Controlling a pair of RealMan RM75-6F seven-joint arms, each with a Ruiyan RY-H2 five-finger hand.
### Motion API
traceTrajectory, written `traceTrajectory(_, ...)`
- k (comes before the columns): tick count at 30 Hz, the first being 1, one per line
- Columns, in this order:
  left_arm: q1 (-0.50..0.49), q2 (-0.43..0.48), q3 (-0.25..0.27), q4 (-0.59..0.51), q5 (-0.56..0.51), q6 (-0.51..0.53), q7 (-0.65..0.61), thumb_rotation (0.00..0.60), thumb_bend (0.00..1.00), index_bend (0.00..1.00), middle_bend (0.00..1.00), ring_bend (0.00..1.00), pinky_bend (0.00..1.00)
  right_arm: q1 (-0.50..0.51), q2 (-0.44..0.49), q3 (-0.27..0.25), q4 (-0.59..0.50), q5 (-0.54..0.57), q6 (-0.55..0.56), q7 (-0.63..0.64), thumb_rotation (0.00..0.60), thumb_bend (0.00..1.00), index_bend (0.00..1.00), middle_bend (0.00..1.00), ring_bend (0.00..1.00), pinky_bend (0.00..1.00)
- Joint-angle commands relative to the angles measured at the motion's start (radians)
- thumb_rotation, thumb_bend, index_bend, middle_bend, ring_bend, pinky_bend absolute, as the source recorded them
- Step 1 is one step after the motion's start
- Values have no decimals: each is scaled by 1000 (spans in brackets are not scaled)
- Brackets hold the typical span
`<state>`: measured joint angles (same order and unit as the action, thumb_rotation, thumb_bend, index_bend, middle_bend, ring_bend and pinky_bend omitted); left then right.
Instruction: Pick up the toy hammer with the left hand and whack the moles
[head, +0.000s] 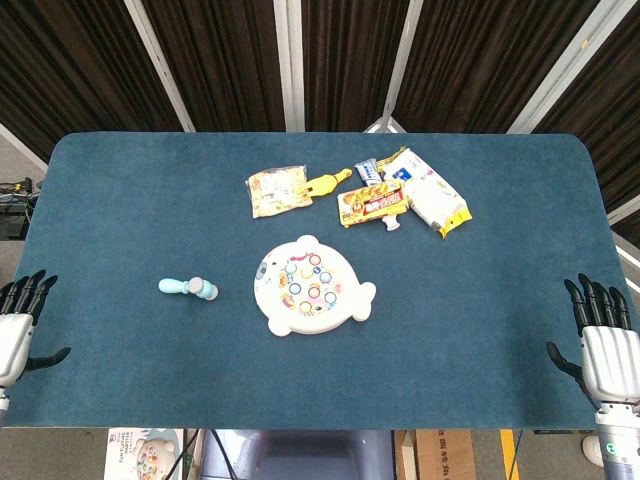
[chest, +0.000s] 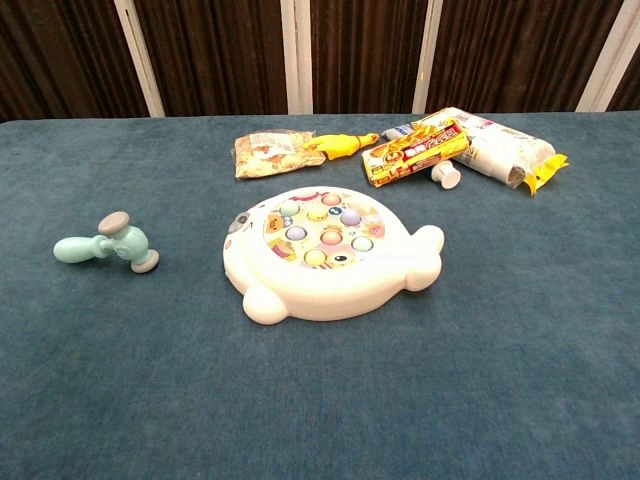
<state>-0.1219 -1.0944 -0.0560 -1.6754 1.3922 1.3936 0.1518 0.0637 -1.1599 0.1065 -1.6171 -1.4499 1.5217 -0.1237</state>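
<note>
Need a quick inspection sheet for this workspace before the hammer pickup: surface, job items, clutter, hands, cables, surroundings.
Surface: blue cloth-covered table, flat, no spills seen.
Job's things: toy hammer lies on its side left of the mole game board, apart from it, untouched.
Clutter: snack packets and more wrapped packets at the far side behind the board.
Hands: left hand at the near left table edge, open, holding nothing; right hand at the near right edge, open, holding nothing.
Cables: some at the far left off the table, not on the work area.
Surroundings: dark curtains behind; boxes on the floor below the near edge.
</note>
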Motion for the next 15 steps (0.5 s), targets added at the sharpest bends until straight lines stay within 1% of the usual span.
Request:
traceTrajectory(1,-26,9,-18,-28,-20,-30,21,600,0,0,0,0,0,2,-1,0,0,3,-5,2,600,249,0,0,0,0)
traceTrajectory(3,-49,14,-35,-40,-33,-50,46,600,7,14,0,0,0,3,-1,0,0,4,-9,4,600,249,0,0,0,0)
traceTrajectory(5,-74,17,-53,-55,-55,-78,69,600,31,51,0,0,0,4,-2,0,1,5,-13,6,600,250,0,0,0,0)
traceTrajectory(7,-104,16,-73,-72,-88,-116,88,600,65,121,13,0,5,5,-3,0,1,7,-15,8,600,250,0,0,0,0)
traceTrajectory(9,-131,13,-90,-84,-114,-147,104,600,105,201,42,0,11,6,-3,0,1,9,-18,11,600,250,0,0,0,0)
traceTrajectory(12,-184,-1,-118,-96,-168,-208,150,600,178,277,97,0,17,6,-3,1,0,15,-22,15,600,249,0,0,0,0)
traceTrajectory(15,-234,-26,-136,-93,-228,-259,210,600,234,319,133,0,20,7,-3,2,-2,18,-25,19,600,249,0,0,0,0)
